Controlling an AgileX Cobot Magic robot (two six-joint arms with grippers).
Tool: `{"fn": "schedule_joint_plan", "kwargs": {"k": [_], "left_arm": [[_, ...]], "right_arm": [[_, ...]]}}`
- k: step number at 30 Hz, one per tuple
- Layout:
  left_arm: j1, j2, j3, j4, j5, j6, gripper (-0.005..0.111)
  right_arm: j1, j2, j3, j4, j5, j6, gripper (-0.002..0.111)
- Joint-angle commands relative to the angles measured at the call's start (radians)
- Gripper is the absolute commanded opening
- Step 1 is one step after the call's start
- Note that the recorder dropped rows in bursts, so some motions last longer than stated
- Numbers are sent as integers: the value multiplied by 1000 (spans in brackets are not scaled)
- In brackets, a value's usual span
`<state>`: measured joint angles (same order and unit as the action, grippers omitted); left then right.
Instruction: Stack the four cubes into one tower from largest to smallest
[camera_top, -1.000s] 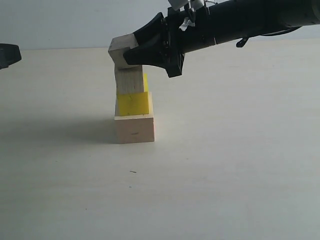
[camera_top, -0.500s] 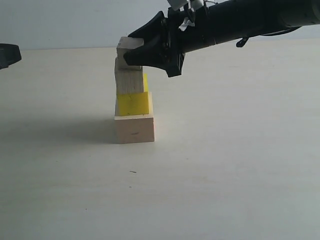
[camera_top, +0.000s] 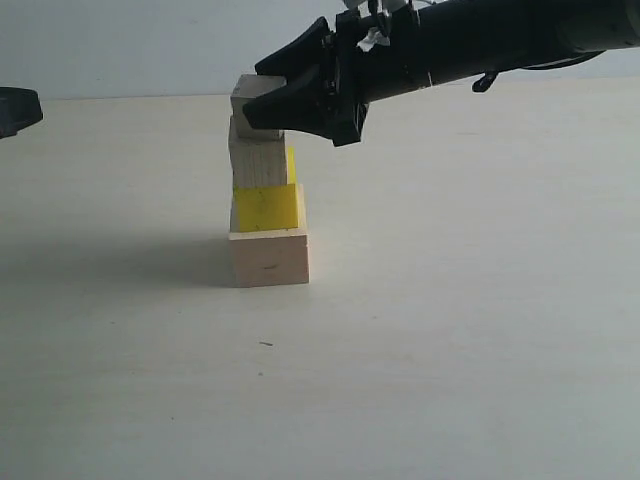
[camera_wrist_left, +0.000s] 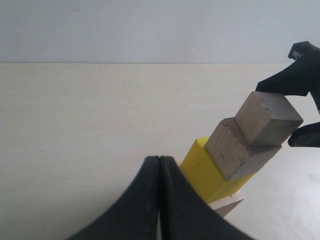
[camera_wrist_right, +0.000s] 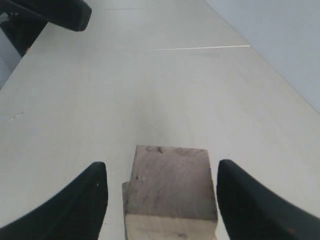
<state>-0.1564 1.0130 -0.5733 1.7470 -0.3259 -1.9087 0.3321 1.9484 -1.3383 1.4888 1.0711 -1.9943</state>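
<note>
In the exterior view, the smallest cube (camera_top: 245, 95) sits on top of the tower (camera_top: 262, 175), between the fingers of the right jaws (camera_top: 254, 98). The jaws are parted around it. Directly below the jaws come the medium wood cube (camera_top: 258, 160), the yellow cube (camera_top: 266, 208) and the large wood cube (camera_top: 268, 258), which rests on the worktop (camera_top: 450, 320). The top cube sits toward the right side of the medium cube, not centred on it. The left jaws (camera_top: 10, 108) are at the edge of the view, well apart from everything.

In the left wrist view, the left jaws are pressed together with nothing between them. Beyond their tips the upper cubes look twisted against one another, their edges not lined up.

In the right wrist view, the smallest cube lies between the two fingers and rests on the cube beneath. One finger stands clear of it. The other is so near that I cannot tell whether it touches. I judge the cube released, not gripped.

The main danger is the withdrawal. If the near finger drags along the cube's side as the arm pulls back or lifts, it could turn or slide the top cube off its narrow seat. Because the cubes are off centre, a small sideways push could also bring down the medium cube. The right jaws should open wider before they move away.
</note>
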Motion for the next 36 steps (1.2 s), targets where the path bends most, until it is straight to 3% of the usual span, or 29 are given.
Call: {"fn": "schedule_joint_plan", "kwargs": {"k": [1,8,17,25,30,36], "left_arm": [[0,-7,6,-3,7,11,0],[0,-7,6,-3,19,17,0],[0,-7,6,-3,21,20,0],[0,-7,6,-3,26,22,0],[0,-7,6,-3,28,22,0],[0,-7,6,-3,32,22,0]], "right_arm": [[0,-52,-5,20,11,96,61],[0,-108,-5,18,-44,191,52],[0,-154,-5,-41,-121,369,1],[0,-154,-5,-219,-232,617,0],[0,-156,-5,-214,-256,628,0],[0,-156,-5,-299,-249,789,0]]}}
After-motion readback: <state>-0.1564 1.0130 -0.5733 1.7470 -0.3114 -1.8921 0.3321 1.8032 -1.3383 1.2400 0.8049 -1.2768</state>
